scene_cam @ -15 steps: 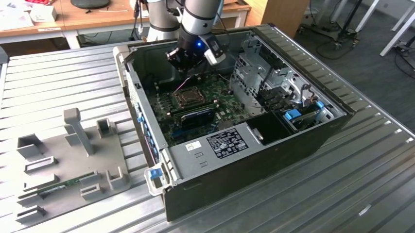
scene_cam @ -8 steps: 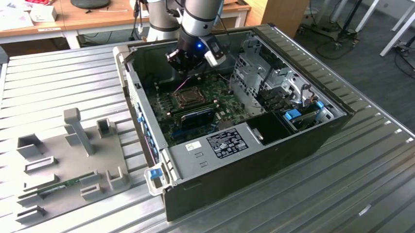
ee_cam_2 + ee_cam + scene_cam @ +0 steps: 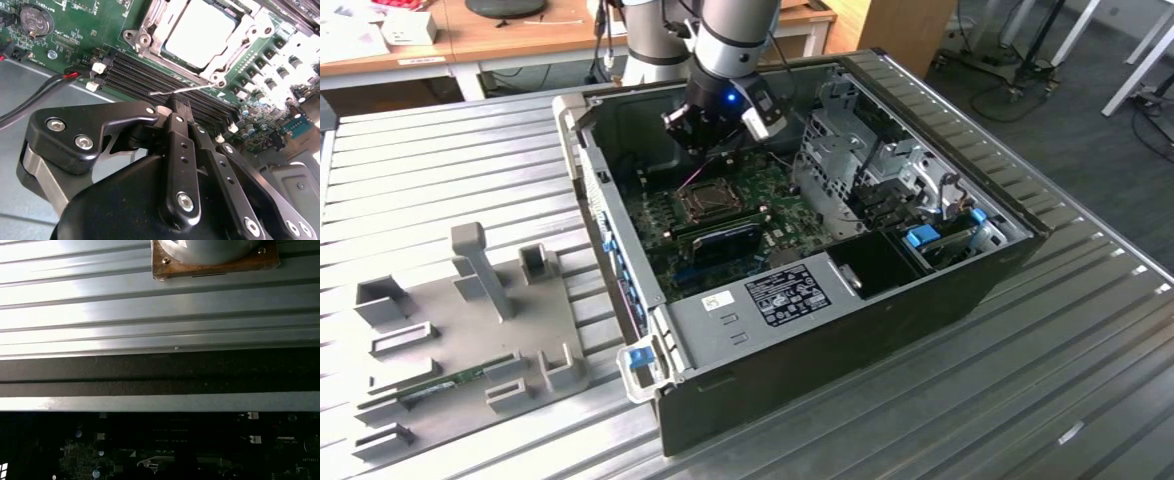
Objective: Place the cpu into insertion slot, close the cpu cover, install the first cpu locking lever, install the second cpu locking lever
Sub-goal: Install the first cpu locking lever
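Hand (image 3: pixel 175 107), black fingers pinched together, touches the thin springy silver wire lever (image 3: pixel 182 90) beside the framed grey cpu (image 3: pixel 200 32); press its tip.

Hardly any legible text anywhere. White sticker (image 3: pixel 786 293) w/ dark print block sits on the grey metal cover plate (image 3: pixel 761 310) at the near end of the PC case (image 3: pixel 854 330) in the exterior view; print too small to make out. A smaller white label (image 3: pixel 719 302) just beside that sticker, also unreadable. In the second wrist view, coin battery (image 3: pixel 33 20) on the green board (image 3: pixel 95 25) has stamped marks, can't be read.
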{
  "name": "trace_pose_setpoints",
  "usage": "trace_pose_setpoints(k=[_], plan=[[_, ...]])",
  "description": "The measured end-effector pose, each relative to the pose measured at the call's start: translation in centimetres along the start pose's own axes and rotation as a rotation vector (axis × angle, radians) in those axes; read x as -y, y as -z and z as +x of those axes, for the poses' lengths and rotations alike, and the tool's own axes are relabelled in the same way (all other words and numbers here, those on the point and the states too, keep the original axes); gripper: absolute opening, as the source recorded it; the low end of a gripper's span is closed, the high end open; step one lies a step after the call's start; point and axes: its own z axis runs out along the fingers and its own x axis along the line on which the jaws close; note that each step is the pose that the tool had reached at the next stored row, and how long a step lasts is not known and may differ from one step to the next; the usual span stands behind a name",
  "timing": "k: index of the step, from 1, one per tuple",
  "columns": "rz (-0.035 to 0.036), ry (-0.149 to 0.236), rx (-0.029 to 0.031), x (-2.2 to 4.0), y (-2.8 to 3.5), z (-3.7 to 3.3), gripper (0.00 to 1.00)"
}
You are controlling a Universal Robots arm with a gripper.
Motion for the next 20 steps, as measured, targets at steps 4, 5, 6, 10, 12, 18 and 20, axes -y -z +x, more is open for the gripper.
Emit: trace_pose_setpoints(k=[4,5,6,10,12,18,20], plan=[[0.0001,0.000,0.0009,0.10,-0.46,-0.05,0.10],[0.0001,0.000,0.0011,0.12,-0.55,-0.07,0.10],[0.0001,0.000,0.0011,0.13,-0.63,-0.10,0.10],[0.0000,0.000,0.0011,0.18,-0.88,-0.29,0.10],[0.0001,0.000,0.0011,0.21,-1.01,-0.41,0.10],[0.0001,0.000,0.0012,0.30,-1.50,-0.73,0.10],[0.0001,0.000,0.0011,0.34,-1.68,-0.80,0.10]])
